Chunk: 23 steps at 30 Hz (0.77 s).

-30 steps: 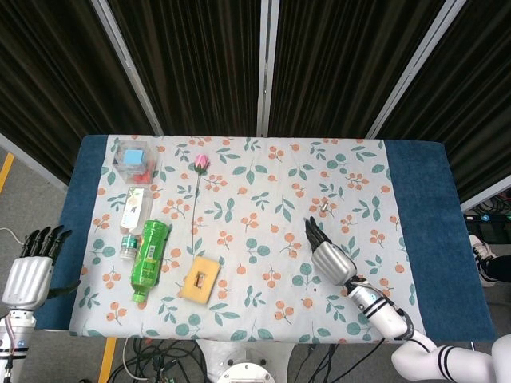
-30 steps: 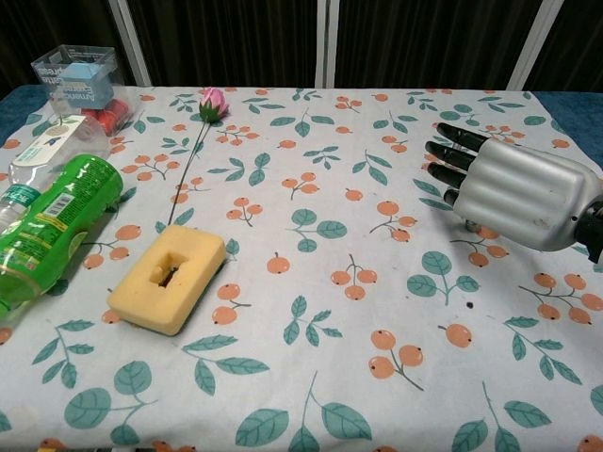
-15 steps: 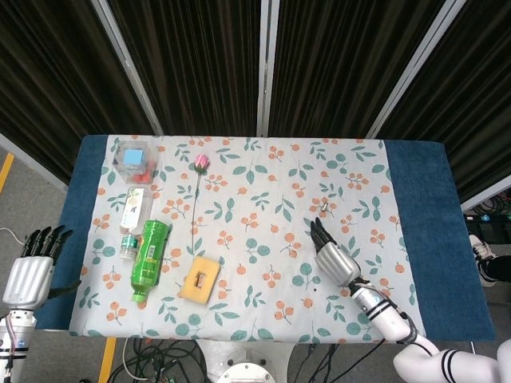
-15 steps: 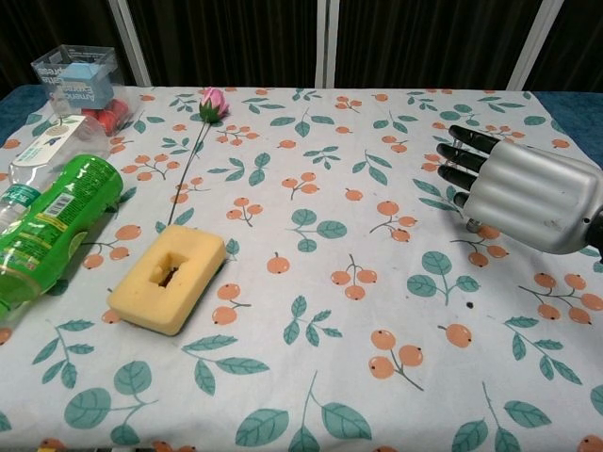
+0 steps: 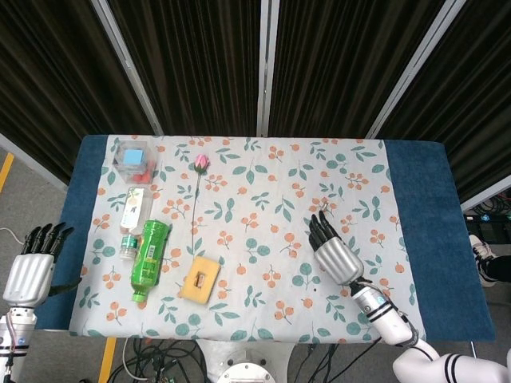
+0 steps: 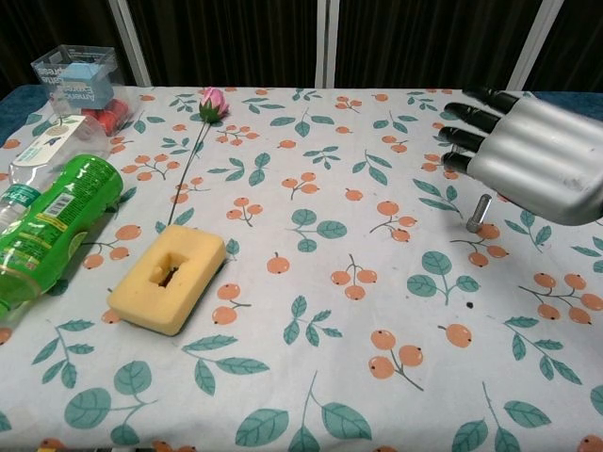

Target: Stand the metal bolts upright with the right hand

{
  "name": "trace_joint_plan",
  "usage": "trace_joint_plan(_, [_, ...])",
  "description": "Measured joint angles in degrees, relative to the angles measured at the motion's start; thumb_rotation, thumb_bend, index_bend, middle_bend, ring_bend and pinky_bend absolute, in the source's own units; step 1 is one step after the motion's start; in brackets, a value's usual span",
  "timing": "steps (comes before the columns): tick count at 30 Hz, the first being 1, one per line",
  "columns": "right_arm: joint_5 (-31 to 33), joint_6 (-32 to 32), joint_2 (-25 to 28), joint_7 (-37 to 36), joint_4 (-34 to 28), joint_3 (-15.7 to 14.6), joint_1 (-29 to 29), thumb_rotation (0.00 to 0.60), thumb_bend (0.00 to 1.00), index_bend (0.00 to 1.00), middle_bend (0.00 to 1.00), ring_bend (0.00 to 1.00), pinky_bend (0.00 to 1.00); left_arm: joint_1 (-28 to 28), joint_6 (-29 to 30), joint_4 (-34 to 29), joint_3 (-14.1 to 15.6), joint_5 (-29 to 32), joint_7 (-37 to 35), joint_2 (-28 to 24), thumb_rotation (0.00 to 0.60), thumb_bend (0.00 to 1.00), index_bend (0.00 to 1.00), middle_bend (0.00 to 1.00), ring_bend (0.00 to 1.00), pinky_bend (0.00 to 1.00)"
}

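Metal bolt [image 6: 480, 211] upright just beneath the raised, empty, open-fingered right robot hand [image 6: 532, 155].

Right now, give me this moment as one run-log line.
right hand: open, above table, holds nothing | bolt: upright on cloth, beneath hand, untouched | left hand: open, off table edge

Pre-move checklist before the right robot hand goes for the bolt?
1. Bolt located: ok, chest view shows it on the tablecloth under the right robot hand.
2. Bolt upright already: cannot tell, it looks to be standing.
3. Right robot hand free: ok, holds nothing, fingers apart, above the bolt.
4. Contact with bolt: none, the hand is clear of it.
5. Clutter near bolt: ok, sponge and green bottle lie far left.
6. Left robot hand clear: ok, off the table edge.
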State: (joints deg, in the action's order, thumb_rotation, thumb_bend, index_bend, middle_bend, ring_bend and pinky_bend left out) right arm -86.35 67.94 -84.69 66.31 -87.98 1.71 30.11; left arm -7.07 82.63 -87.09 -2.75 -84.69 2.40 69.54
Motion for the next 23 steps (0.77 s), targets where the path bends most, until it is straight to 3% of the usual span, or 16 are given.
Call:
trace_joint_plan(5, [3.5,2.5,4.8,-13.7,-7.2,1.9,-2.8,0.6,0.38,0.25,0.16,0.0,0.0,-0.7,-0.5,-0.3,-0.3,-0.1,0.3,-0.1,0.6,0.0,0.13,0.07,0.0,0.0])
trace_joint_plan(10, [5.7,3.9,11.2,-31.8,-10.1,2.6,-6.1,0.6,0.23,0.18,0.11,0.0,0.0,-1.1,-0.6,-1.0,-0.6,-0.1,0.9,-0.1,0.6,0.0,0.13,0.07,0.0,0.0])
trace_joint_plan(17, [4.9,6.0,18.2,-55.3,-8.8,1.2,-11.5,0.6,0.19,0.13,0.08,0.0,0.0,-1.3,-0.3,-2.5,-0.8,-0.1,2.3,0.0,0.6,0.0,0.13,0.07,0.0,0.0])
trace_joint_plan(23, [1.4,12.6,20.4,-65.5,-5.2,-1.1,-18.0,0.6,0.19,0.13,0.08,0.0,0.0,-1.2,0.4,-3.2,-1.0,0.0,3.3,0.1,0.6,0.0,0.13,0.07,0.0,0.0])
